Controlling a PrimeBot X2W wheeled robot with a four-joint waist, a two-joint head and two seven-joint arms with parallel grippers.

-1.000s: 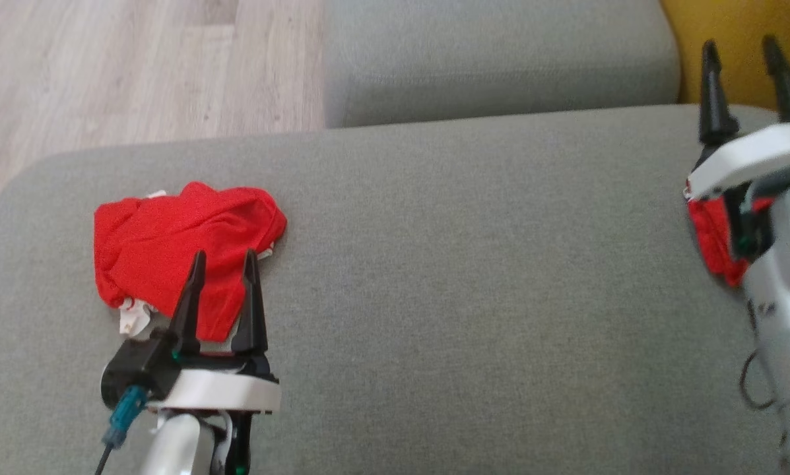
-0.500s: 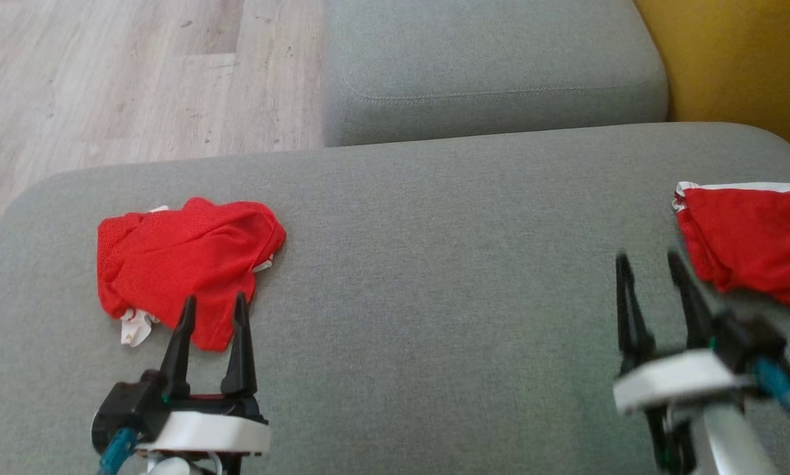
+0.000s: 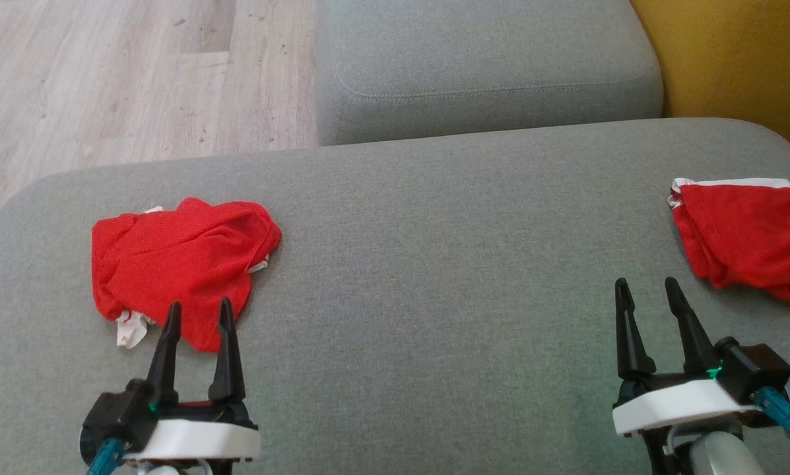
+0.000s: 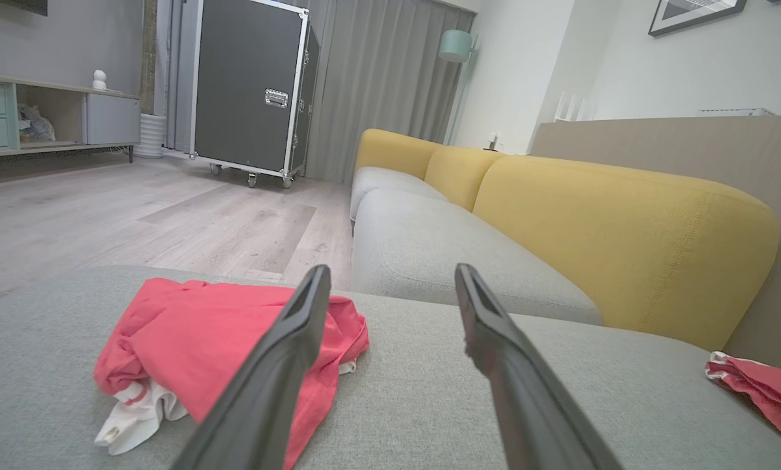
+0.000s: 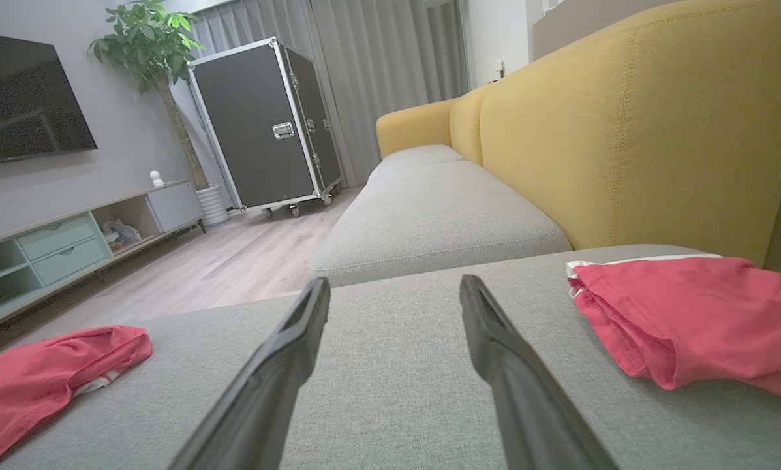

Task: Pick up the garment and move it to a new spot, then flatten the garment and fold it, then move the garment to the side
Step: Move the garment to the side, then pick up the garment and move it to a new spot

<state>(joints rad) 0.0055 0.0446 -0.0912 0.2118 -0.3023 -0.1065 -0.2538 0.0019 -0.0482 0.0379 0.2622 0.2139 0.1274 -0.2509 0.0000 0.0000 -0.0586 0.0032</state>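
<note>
While the folded garment seems finished, the crumpled garment lies unlifted; left gripper and right gripper have jaws spread, empty.

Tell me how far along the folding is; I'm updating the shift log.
Looks done: folded red garment lies far right on the sofa cushion. In hand: nothing; left gripper and right gripper are open, empty. Left: the crumpled garment by the left gripper needs moving, flattening, folding.

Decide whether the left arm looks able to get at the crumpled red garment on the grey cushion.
Probably yes. The left jaws stand open, pointing at the near edge of the crumpled red garment, and nothing lies between them on the grey cushion.
</note>
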